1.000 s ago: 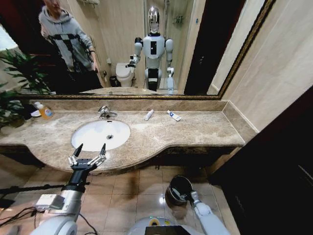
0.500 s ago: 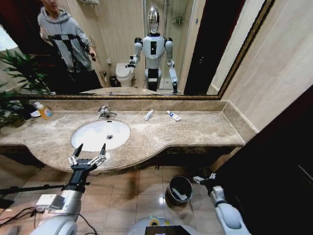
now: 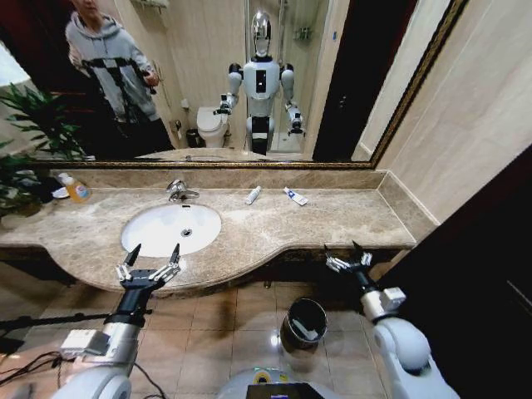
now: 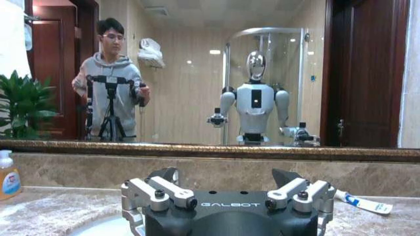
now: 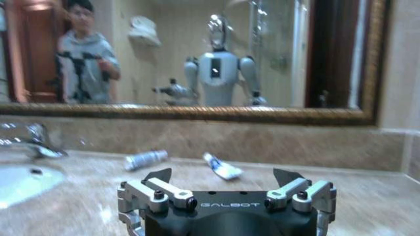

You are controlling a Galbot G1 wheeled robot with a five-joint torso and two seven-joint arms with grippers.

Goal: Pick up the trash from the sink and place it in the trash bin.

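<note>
Countertop tubes (image 3: pixel 253 195) angled toward mirror

The right gripper (image 5: pixel 223 178) is seen with its jaws spread wide and nothing held between them. Beyond the jaws, two small white tubes (image 5: pixel 145 159) are seen lying on the marble counter (image 5: pixel 367 191). The sink (image 5: pixel 19 181) is seen off to one side.
</note>
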